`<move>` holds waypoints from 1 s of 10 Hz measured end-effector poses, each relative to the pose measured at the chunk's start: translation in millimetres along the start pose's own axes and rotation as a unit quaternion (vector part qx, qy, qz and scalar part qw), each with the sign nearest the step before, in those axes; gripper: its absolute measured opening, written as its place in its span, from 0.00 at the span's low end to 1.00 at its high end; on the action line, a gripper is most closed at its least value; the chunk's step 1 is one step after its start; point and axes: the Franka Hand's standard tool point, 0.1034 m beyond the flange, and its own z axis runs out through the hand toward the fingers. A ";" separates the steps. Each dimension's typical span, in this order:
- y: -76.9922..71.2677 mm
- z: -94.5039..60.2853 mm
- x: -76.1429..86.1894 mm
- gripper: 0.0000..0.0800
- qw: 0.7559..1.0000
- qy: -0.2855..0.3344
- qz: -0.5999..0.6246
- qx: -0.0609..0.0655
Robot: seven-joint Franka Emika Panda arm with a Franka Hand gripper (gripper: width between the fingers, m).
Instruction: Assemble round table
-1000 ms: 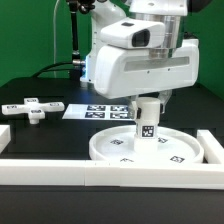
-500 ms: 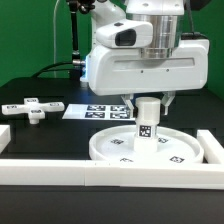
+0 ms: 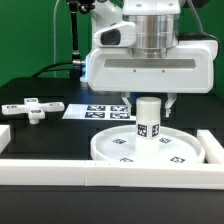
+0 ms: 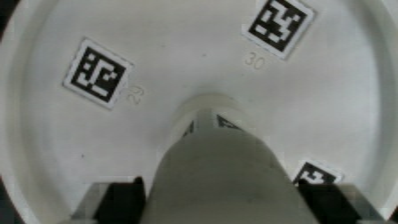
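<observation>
Evidently the black worktop (image 3: pixel 40 140), fenced by white border rails (image 3: pixel 60 172), holds a round table that is only part built. The large rimmed round disc (image 3: pixel 120 150) lies flat near the front rail. It is the one tray-like thing here, and inside its rim stands only the leg (image 3: pixel 148 122), upright at the disc's centre, with printed tags scattered over the disc floor around it. The marker board (image 3: pixel 95 112) lies flat behind the disc and carries nothing. The cross-shaped foot (image 3: pixel 30 107) rests loose on the worktop, well apart from the disc, toward the exterior view's left.

The tool (image 3: pixel 147 104) hangs over the top of the leg. Its jaws are closed on either side of the leg, and they have turned since they closed, so the leg appears to be gripped.

I judge the step in hand to be seating the leg in the disc. Whether the leg is fully fastened cannot be told. The next move likely calls for either a fresh hold on the leg to finish turning it home, or a straight lift clear of it and a reach across for the foot.
</observation>
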 end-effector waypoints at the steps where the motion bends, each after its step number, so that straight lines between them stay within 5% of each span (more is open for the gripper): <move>1: 0.7 -0.4 1.4 0.51 0.999 0.002 0.052 0.012; 7: -1.4 0.3 1.2 0.51 0.972 0.000 0.234 0.022; 10: -0.6 0.6 1.5 0.51 0.921 -0.012 0.386 0.048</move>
